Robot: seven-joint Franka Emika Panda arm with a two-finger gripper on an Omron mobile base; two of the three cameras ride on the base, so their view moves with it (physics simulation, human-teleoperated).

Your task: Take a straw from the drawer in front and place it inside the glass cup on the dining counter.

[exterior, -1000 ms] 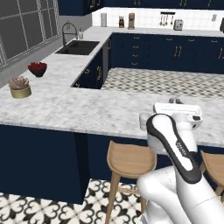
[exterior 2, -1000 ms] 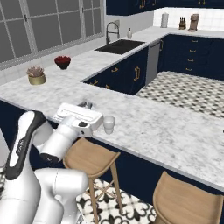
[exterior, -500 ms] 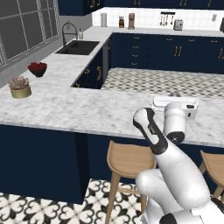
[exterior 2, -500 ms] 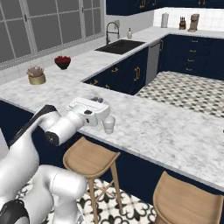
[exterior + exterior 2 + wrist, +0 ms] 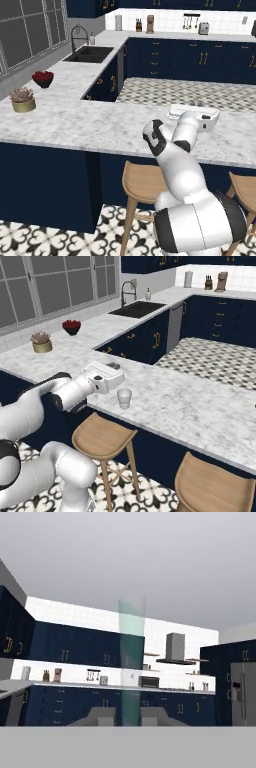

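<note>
Straw (image 5: 131,662) is in the claw (image 5: 129,717): in the hand view it rises as a thin, pale, greenish see-through stick from between the two dark tips, which are pinched narrow on it. Judging from that, the fetch from the drawer is done and only the drop into the glass cup (image 5: 124,398) is left. The cup stands upright on the dining bench (image 5: 200,411), near its front edge above a wooden stool (image 5: 102,438), and it looks empty, so the placing is not yet done. The right base view gives the claw-to-cup relation: the white claw body hangs over the bench just beside the cup, on its left and a little higher, apart from it. The straw itself is too thin to make out there. In the left base view the claw body is over the bench's far part with the arm in front of it, and I cannot tell the cup from it there. That view does show the potted plant (image 5: 22,99) and the bowl of red fruit (image 5: 42,77), well apart on the left. The hand view looks level across at the far navy cabinets, so the grip can be read there but not the target. My guess is the straw end needs lining up over the cup mouth before release.
</note>
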